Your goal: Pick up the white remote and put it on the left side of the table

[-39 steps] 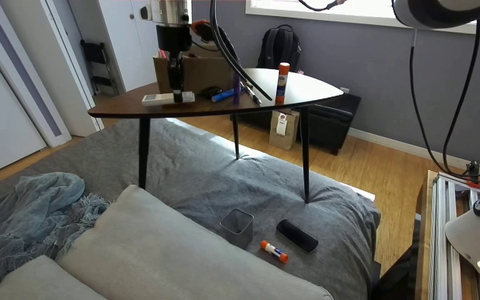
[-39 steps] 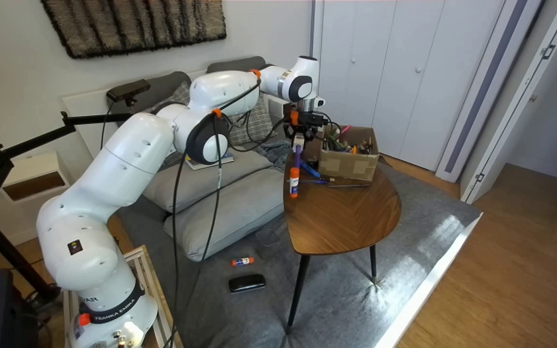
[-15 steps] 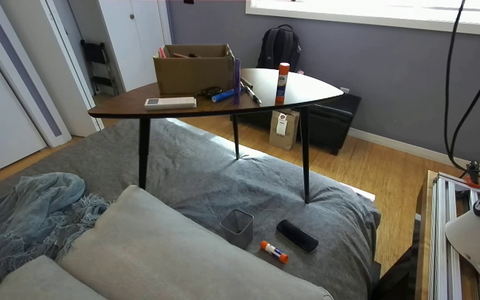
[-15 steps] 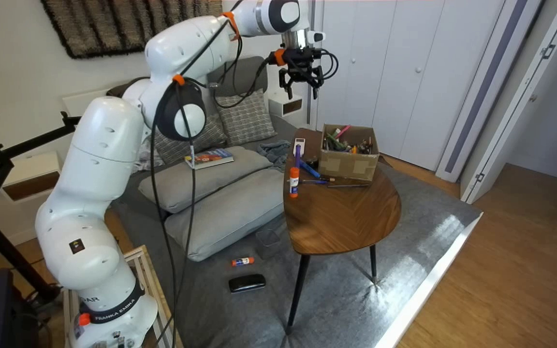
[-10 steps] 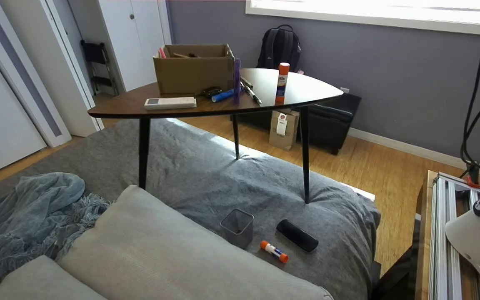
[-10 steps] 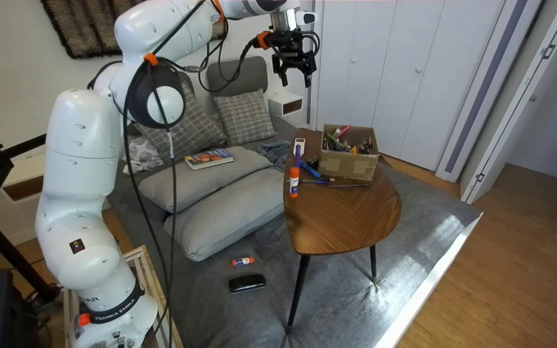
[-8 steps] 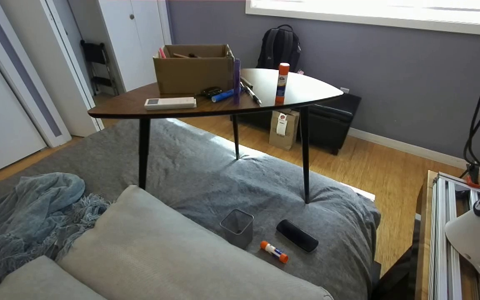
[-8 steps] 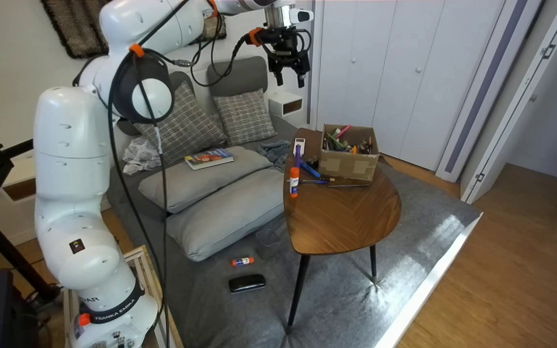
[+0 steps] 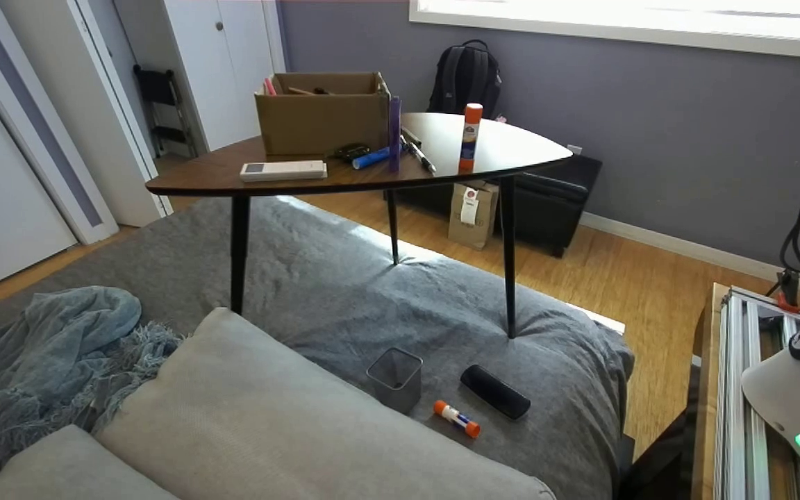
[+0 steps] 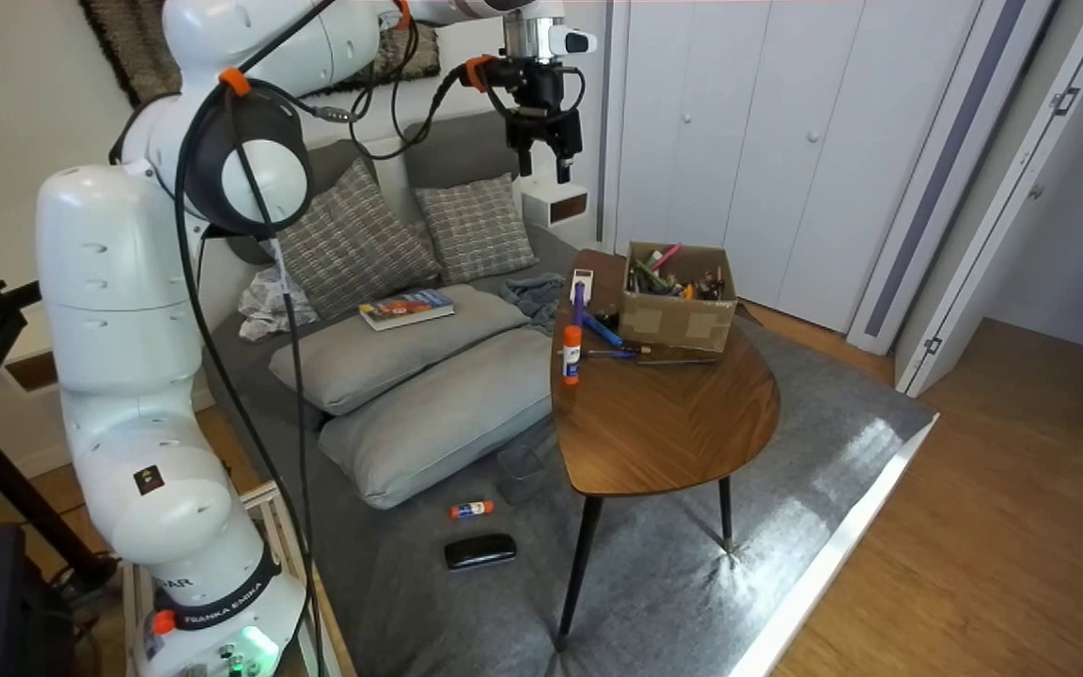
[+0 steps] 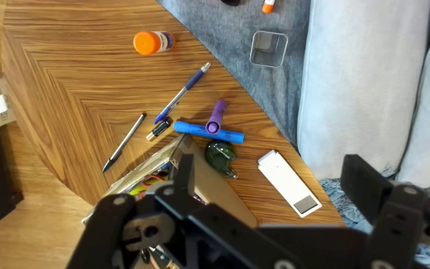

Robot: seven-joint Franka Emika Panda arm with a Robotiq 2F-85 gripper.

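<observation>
Franka Emika arm [image 10: 137,395], white, black-jointed, standing at left in an exterior view; green light [image 10: 259,647] glowing at its base.
Plaid cushions [image 10: 353,240], two, grey.
Book [image 10: 407,308], colourful cover, flat on a pale grey cushion [image 10: 410,350].
Orange-capped glue stick [image 10: 472,509], on its side upon the grey bedcover [image 10: 410,592].
Black glossy case [image 10: 480,551], near that glue stick.
Robotiq gripper [image 10: 544,175], black, suspended well above the wooden bench [image 10: 682,432] and well apart from everything upon it; jaws released, pointing down, a gap between them.
Second glue stick [image 10: 572,355], orange-capped, upright on the bench by its left edge.
Purple marker [image 10: 579,310], upright, behind the second glue stick.
White remote [image 11: 289,183], flat on the bench beyond the purple marker, apart from it and near the same edge; grey panel [image 11: 305,204] at one end in the wrist view.
Blue marker [image 10: 604,329], on its side near the purple marker; whether the two touch cannot be told.
Cardboard box [image 10: 678,320], open-topped, on the bench, holding assorted stationery [image 10: 682,284]; the white remote lies to its left.
White doors [image 10: 739,141], round-knobbed, behind the bench.
</observation>
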